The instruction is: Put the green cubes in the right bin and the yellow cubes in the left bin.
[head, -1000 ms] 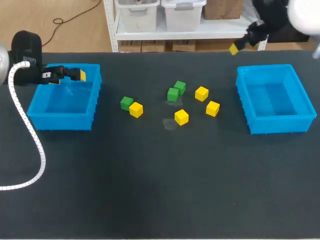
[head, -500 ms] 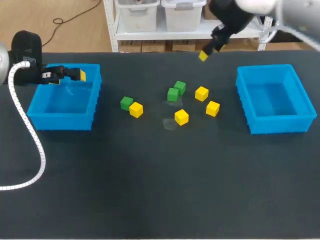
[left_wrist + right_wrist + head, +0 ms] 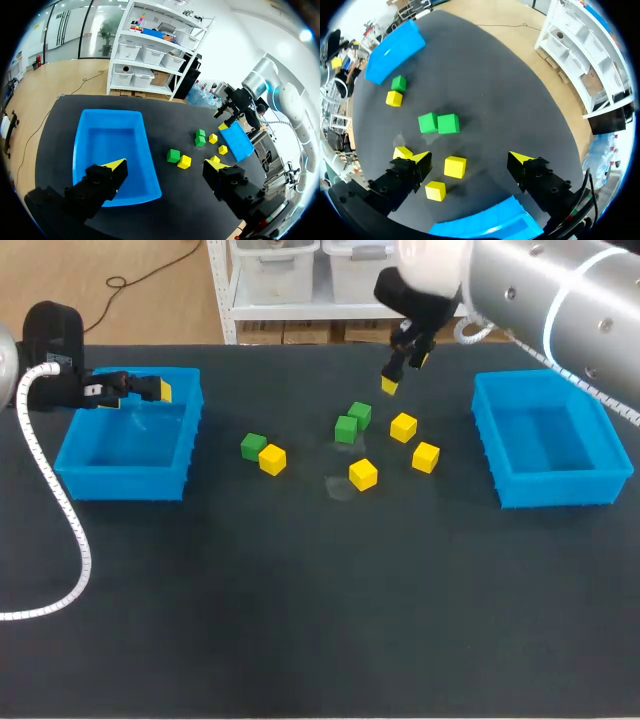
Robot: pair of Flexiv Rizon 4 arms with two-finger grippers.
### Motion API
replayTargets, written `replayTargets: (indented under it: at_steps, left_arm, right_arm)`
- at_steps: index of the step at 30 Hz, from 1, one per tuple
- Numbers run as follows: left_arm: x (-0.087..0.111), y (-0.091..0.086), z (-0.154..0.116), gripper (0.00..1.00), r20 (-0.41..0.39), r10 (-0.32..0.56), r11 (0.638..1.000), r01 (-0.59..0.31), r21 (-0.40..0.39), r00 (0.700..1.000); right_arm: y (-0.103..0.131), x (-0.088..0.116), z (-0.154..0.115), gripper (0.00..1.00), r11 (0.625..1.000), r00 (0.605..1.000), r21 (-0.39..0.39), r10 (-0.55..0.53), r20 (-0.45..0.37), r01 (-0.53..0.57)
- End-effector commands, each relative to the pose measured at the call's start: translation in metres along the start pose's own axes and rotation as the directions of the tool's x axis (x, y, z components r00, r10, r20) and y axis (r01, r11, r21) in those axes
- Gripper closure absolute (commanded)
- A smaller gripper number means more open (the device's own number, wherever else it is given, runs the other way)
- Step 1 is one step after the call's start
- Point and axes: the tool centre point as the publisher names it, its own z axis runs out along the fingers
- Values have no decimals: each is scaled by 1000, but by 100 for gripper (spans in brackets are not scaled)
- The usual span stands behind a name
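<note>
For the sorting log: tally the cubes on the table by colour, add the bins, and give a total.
Green cubes: 3
Yellow cubes: 4
Blue bins: 2
Total: 9

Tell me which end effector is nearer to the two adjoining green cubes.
Right. The right end effector is just beyond the two green cubes; the left end effector is far off, over the left bin.
</note>
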Motion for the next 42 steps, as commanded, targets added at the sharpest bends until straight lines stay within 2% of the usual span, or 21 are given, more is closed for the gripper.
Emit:
replayTargets:
  at_steps: [1,15,26,42]
  left_arm:
    - [1,2,0,0,7,2,1000,-2,11,1000]
    - [1,2,0,0,7,2,1000,-2,11,1000]
    - [1,2,0,0,7,2,1000,-2,11,1000]
    - [1,2,0,0,7,2,1000,-2,11,1000]
  right_arm:
    - [-2,-12,9,0,1000,957,8,-11,-289,14]
    - [0,-23,26,0,997,925,59,-26,-379,52]
    - [-4,-24,40,0,996,914,79,4,-405,31]
    - [6,-35,52,0,996,909,73,-20,-417,56]
